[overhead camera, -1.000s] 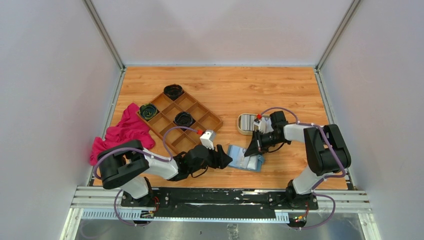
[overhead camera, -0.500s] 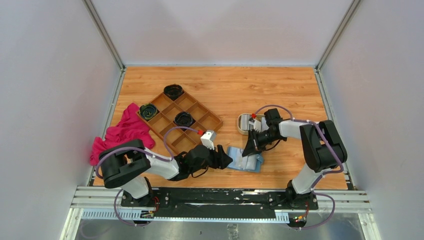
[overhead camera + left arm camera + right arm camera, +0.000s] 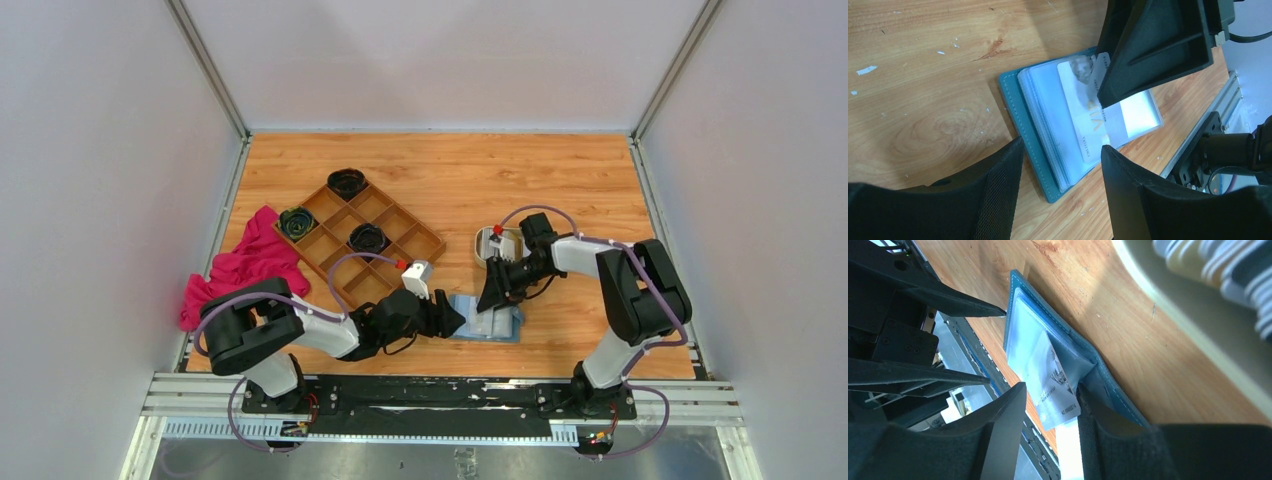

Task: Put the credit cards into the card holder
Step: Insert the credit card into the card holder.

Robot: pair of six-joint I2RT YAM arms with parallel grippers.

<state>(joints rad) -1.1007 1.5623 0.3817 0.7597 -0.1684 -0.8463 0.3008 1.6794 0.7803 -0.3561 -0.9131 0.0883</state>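
The holder (image 3: 1015, 111) lies open on the tabletop (image 3: 450, 170) at the near middle, clear sleeves up, so a slot mouth faces the right arm. The right gripper (image 3: 1050, 390) is opening its jaws about one pale card (image 3: 1083, 115), apparently letting it go. The card rests at a slant, with its leading end tucked among the sleeves, likely so it can slide in rather than buckle. The left gripper (image 3: 1062, 147) is spread wide and holds nothing. Its fingers sit either side of the holder's near-left corner, probably to brace it against the push. Whether they touch it is unclear. More cards (image 3: 1243, 275) wait in the cream tray (image 3: 484, 240) just beyond.
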